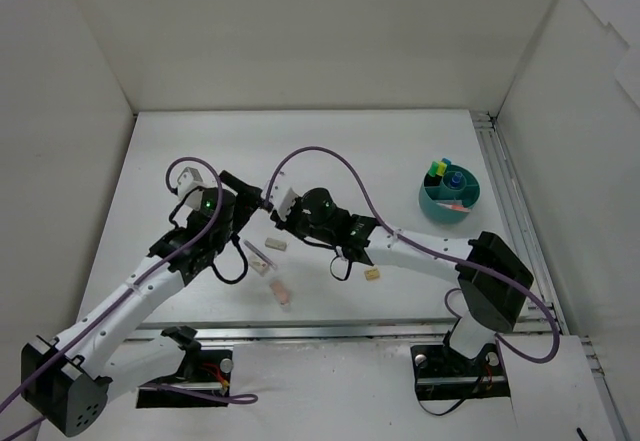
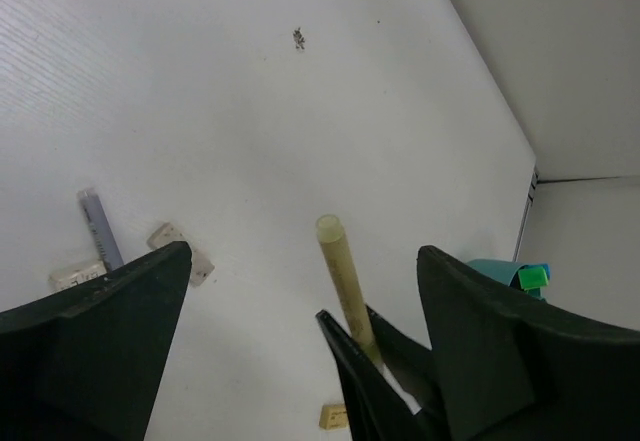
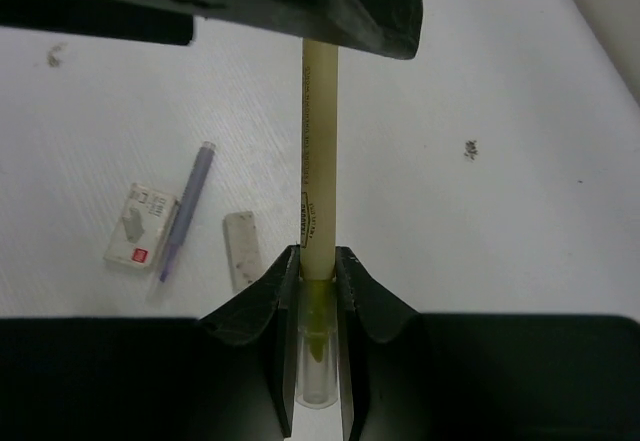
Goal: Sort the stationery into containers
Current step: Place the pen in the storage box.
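Note:
My right gripper [image 3: 318, 256] is shut on a beige pen [image 3: 318, 161] just above its clear cap. The pen points straight out towards my left gripper [image 2: 305, 261], which is open with its fingers on either side of the pen [image 2: 343, 281], not touching it. In the top view the left gripper [image 1: 246, 195] and the right gripper [image 1: 284, 205] meet tip to tip above the table's middle. The teal tub [image 1: 450, 201] stands at the right with capped highlighters inside. Below the grippers lie a purple pen [image 3: 185, 209], a white eraser [image 3: 140, 226] and a grey eraser [image 3: 240, 249].
A pink eraser [image 1: 283, 292] and a tan cube [image 1: 373, 274] lie nearer the front edge. White walls enclose the table on three sides, and a metal rail [image 1: 505, 191] runs along the right edge beside the tub.

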Robot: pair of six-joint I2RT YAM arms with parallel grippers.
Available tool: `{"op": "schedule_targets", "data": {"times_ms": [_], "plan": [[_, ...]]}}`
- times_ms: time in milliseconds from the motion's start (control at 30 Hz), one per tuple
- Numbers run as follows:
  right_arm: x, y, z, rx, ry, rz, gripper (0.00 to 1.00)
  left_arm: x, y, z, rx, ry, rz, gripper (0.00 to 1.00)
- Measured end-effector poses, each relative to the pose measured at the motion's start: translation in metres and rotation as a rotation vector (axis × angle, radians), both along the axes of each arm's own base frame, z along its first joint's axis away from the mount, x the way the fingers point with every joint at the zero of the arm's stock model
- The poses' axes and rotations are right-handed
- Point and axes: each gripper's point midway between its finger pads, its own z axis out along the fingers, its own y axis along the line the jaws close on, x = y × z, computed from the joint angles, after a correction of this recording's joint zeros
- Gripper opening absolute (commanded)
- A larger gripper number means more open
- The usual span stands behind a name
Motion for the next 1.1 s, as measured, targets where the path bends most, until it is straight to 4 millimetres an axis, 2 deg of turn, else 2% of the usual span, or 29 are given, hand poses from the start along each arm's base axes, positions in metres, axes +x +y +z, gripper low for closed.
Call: {"op": "schedule_targets", "data": {"times_ms": [67, 167, 267, 367, 467, 533, 667, 767, 900, 1000, 1100], "plan": [[0.009, -0.008, 0.003, -0.062, -0.041, -0.013, 0.00, -0.002, 0.000, 0.000, 0.019, 0.000, -0.019, 0.99], [0.032, -0.036, 0.009, -0.188, -0.113, -0.044, 0.00, -0.008, 0.003, 0.005, 0.053, -0.014, -0.050, 0.99], [0.061, -0.087, 0.017, -0.339, -0.182, -0.114, 0.00, -0.017, 0.010, 0.015, 0.092, -0.046, -0.076, 1.00], [0.084, -0.144, 0.030, -0.510, -0.218, -0.194, 0.00, -0.027, 0.020, 0.015, 0.164, -0.044, -0.101, 1.00], [0.103, -0.197, 0.049, -0.663, -0.252, -0.273, 0.00, -0.029, 0.033, 0.002, 0.238, 0.009, -0.118, 0.99], [0.110, -0.220, 0.060, -0.746, -0.264, -0.285, 0.00, -0.028, 0.042, -0.011, 0.274, 0.062, -0.121, 1.00], [0.114, -0.255, 0.076, -0.967, -0.300, -0.243, 0.00, -0.025, 0.046, -0.035, 0.321, 0.148, -0.165, 1.00], [0.109, -0.288, 0.063, -1.203, -0.270, -0.201, 0.00, -0.026, 0.042, -0.049, 0.348, 0.196, -0.214, 0.99], [0.092, -0.343, 0.030, -1.477, -0.127, -0.115, 0.00, -0.026, 0.038, -0.063, 0.367, 0.243, -0.254, 0.99], [0.082, -0.376, 0.026, -1.579, -0.040, -0.089, 0.00, -0.026, 0.035, -0.074, 0.377, 0.279, -0.278, 0.99], [0.078, -0.394, 0.025, -1.637, 0.003, -0.084, 0.00, -0.025, 0.032, -0.086, 0.381, 0.319, -0.299, 0.99]]}}
